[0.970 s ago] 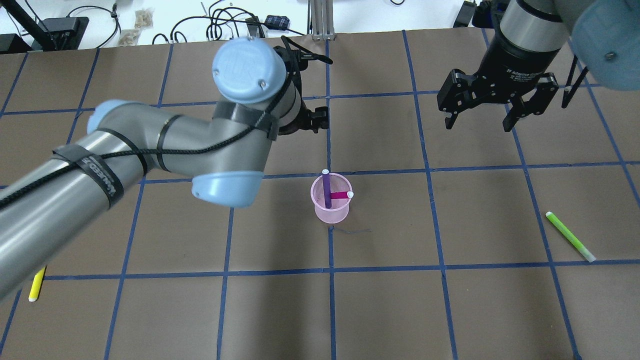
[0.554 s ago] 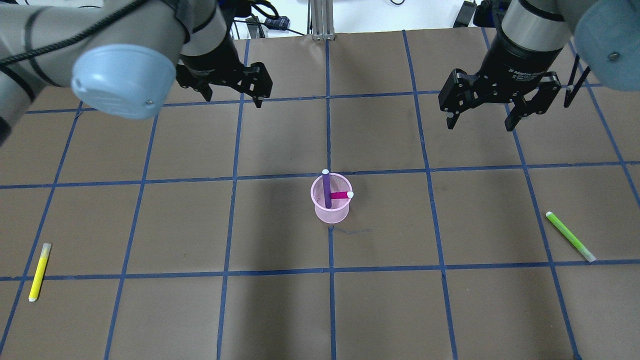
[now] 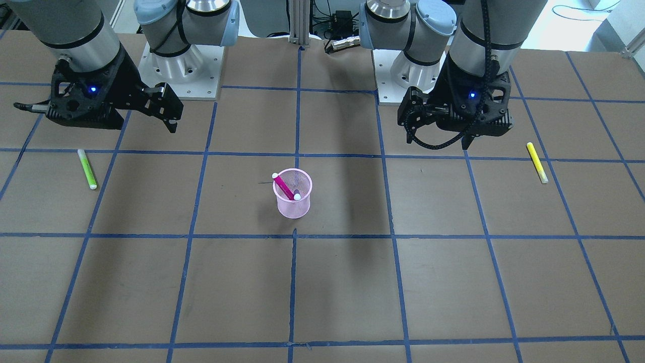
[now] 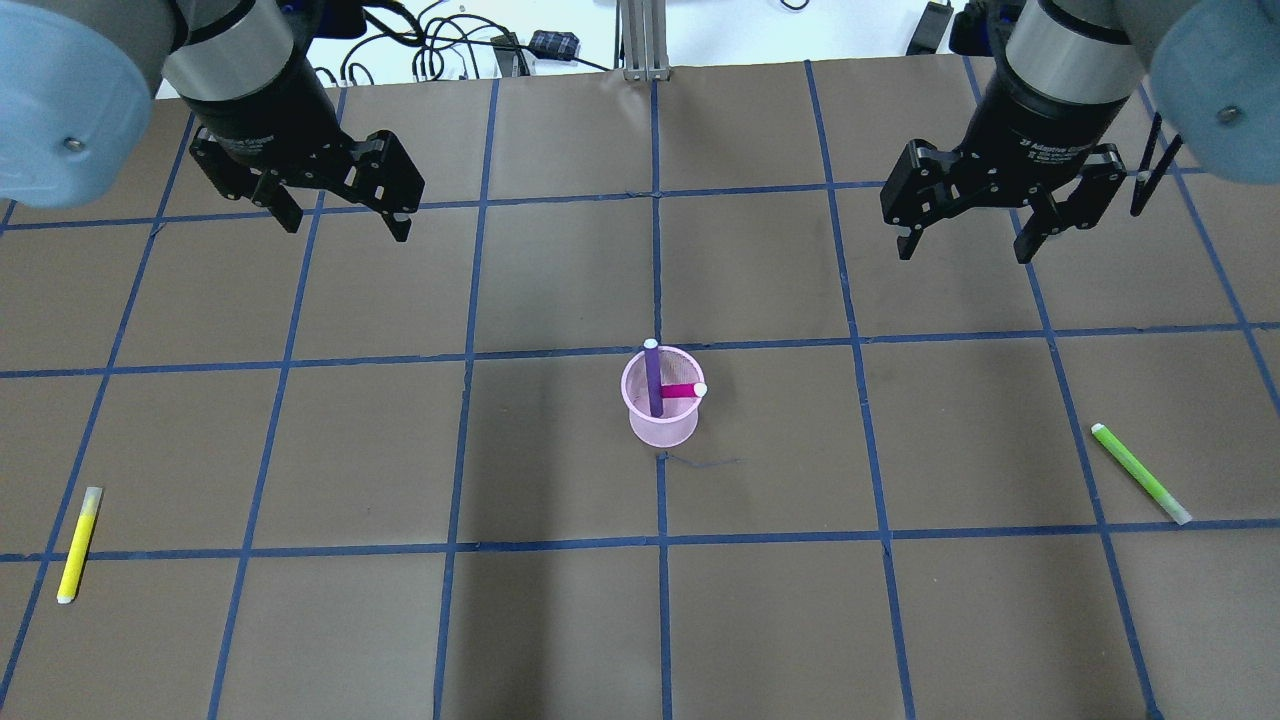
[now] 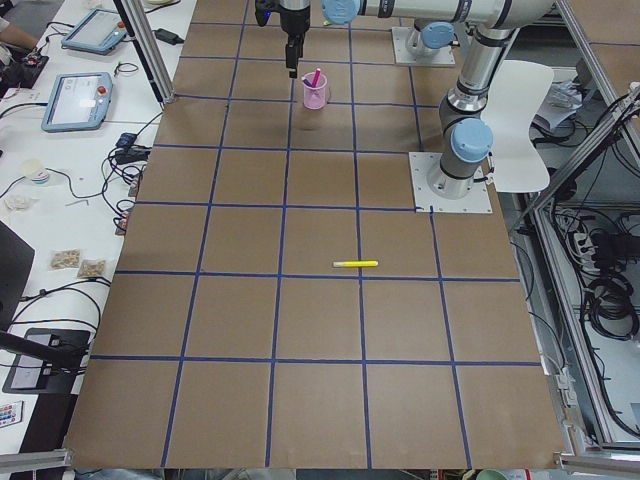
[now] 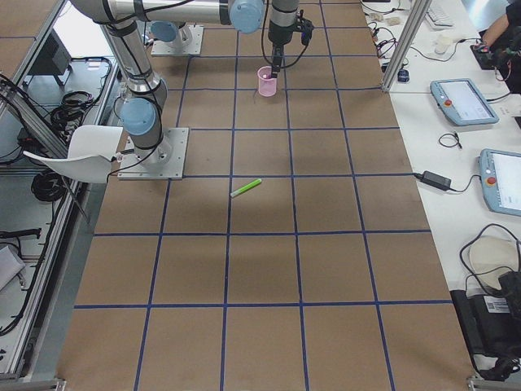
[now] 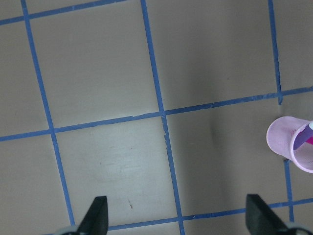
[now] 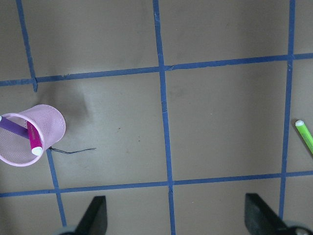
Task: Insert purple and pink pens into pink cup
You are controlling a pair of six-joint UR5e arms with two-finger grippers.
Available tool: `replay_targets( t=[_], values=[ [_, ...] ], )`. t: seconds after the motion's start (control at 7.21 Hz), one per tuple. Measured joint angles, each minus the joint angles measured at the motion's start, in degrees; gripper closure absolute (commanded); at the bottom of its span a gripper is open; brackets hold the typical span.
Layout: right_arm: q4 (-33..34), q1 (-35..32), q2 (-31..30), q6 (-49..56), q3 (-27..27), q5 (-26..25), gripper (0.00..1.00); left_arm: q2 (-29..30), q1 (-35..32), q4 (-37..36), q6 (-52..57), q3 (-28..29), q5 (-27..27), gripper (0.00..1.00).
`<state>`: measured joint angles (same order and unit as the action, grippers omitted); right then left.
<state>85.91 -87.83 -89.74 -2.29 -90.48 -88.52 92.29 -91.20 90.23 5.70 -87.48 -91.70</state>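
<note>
While left hand (image 4: 345, 228) and right hand (image 4: 962, 254) gape, a yellow pen (image 4: 78, 545) and green pen (image 4: 1140, 473) flank the cup (image 4: 663, 428).

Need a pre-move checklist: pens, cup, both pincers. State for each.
1. Purple pen inside pink cup: ok.
2. Pink pen inside the cup, leaning on its rim: ok.
3. Cup upright: ok.
4. Left pincer open, holding nothing, raised clear of the cup: ok.
5. Right pincer open, holding nothing, clear of the cup: ok.
6. Yellow pen and green pen lying flat, far from the cup, outside it: ok.
</note>
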Motion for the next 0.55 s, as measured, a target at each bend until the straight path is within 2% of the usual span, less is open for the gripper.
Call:
replay_targets(
  t=[0.55],
  values=[
    [0.0,-0.1,-2.4,-3.0,-0.1,-0.1,0.00,-0.9,0.8,-1.6,-0.9,-1.8,0.3,0.00]
  ],
)
